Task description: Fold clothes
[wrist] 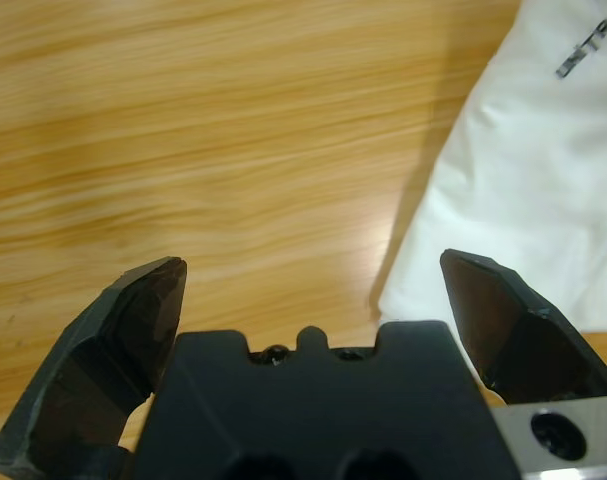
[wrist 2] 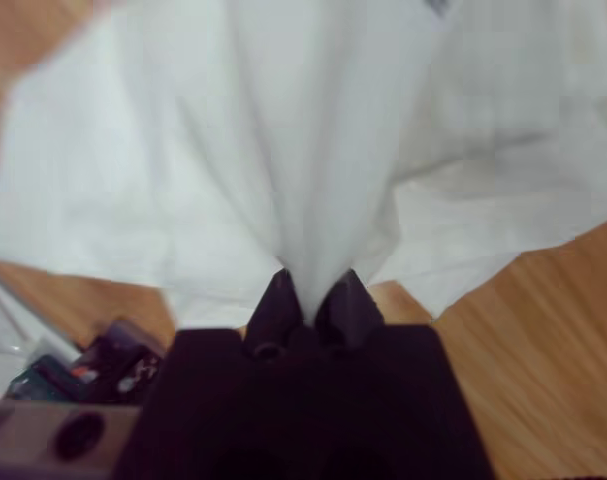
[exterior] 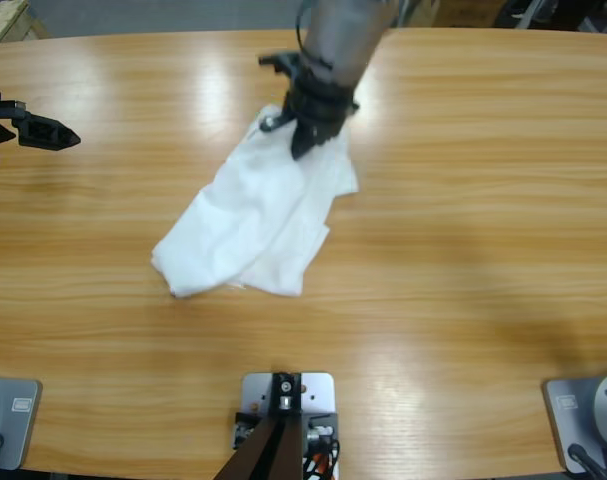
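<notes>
Long, glossy wooden table (exterior: 463,250) carries a crumpled thin white T-shirt (exterior: 258,225) near its middle, pinched at its far edge by the clamped right gripper (wrist 2: 311,290), apparently for lifting, while the left gripper (wrist: 313,300) is held agape away from the cloth.

A robot lab or test room: a long wooden table (exterior: 463,200) with camera rig parts mounted at its edge

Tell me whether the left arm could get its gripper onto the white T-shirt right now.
Probably yes. The left gripper is open over bare table, with the T-shirt some way off to one side and nothing between them. The right gripper already pinches another part of the shirt.
</notes>
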{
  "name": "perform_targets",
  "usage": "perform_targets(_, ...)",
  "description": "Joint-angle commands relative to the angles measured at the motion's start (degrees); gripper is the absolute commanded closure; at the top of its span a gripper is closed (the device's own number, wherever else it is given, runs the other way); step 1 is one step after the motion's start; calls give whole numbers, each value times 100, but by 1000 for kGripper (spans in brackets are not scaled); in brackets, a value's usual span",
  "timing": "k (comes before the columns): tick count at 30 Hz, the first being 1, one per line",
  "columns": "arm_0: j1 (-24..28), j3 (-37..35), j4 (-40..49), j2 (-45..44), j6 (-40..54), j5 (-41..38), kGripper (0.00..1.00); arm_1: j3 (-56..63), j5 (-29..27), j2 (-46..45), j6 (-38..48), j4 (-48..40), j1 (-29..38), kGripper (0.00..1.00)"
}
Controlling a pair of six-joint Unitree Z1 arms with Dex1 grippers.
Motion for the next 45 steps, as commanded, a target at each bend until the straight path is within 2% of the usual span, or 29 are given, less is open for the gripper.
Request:
perform_targets(1,53,202,50,250,64,-65,0,-2300,-66,818,-143,1438,-4,1000)
perform_targets(7,53,202,50,277,64,-74,0,-2374,-66,722,-179,1445,-4,1000)
perform_targets(13,53,205,50,261,64,-74,0,-1629,-823,509,69,1445,-111,1000)
perform_targets(26,53,209,59,250,64,-74,0,-179,-1270,-115,524,1393,-426,1000)
perform_targets(41,53,211,59,279,64,-74,0,825,-1410,-973,465,971,-584,1000)
perform_targets(45,53,211,53,286,64,-109,0,820,-1182,-1214,292,784,-584,1000)
